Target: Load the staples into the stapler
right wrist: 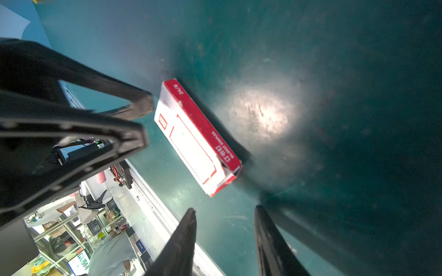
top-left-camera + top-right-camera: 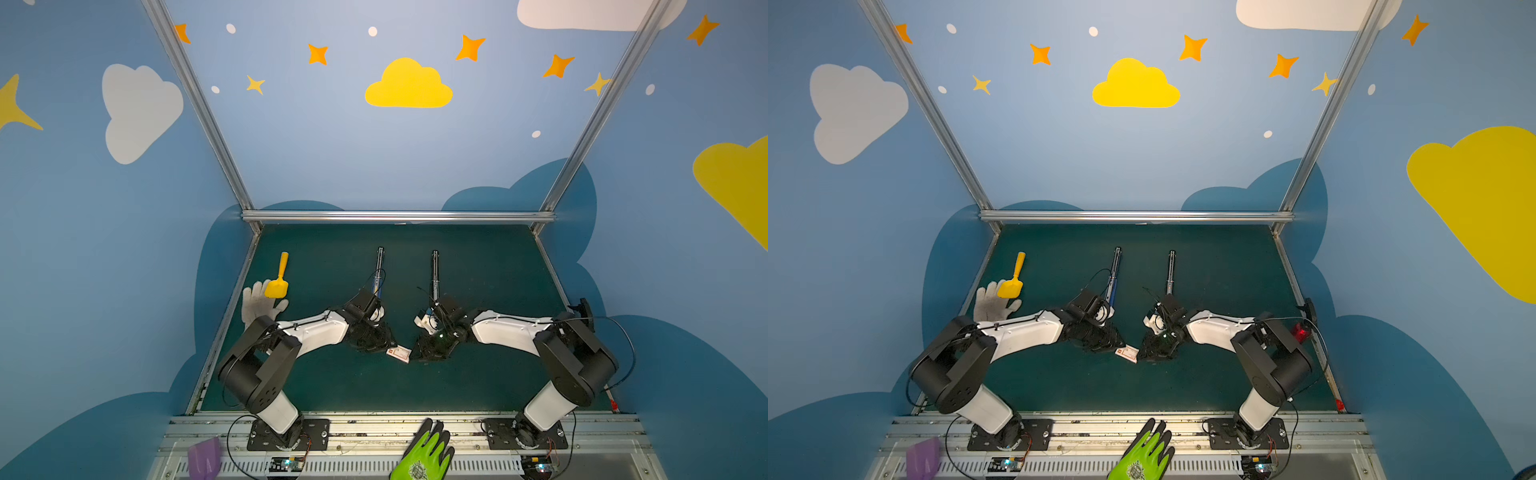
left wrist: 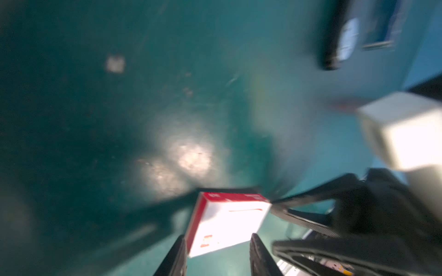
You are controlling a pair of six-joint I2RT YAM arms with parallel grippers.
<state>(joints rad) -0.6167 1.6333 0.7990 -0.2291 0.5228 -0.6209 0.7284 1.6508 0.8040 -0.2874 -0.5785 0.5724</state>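
Observation:
The staples are hidden. A small white cardboard box with a red edge (image 2: 399, 354) (image 2: 1128, 353) lies on the green mat between my two grippers. My left gripper (image 2: 388, 347) (image 3: 217, 253) is open. The box's near end (image 3: 227, 222) sits at its fingertips, with a gap on one side. My right gripper (image 2: 417, 353) (image 1: 224, 222) is open and empty. The box (image 1: 196, 138) lies just beyond its tips. Two long thin staplers lie opened out near the back, one with blue (image 2: 379, 266) (image 2: 1115, 266) and one black (image 2: 434, 270) (image 2: 1170, 268).
A yellow scoop (image 2: 278, 276) rests on a pale knitted glove (image 2: 257, 305) at the mat's left edge. A green glove (image 2: 426, 453) and a purple scoop (image 2: 203, 457) lie on the front rail. Aluminium posts and a back rail (image 2: 395, 216) frame the mat.

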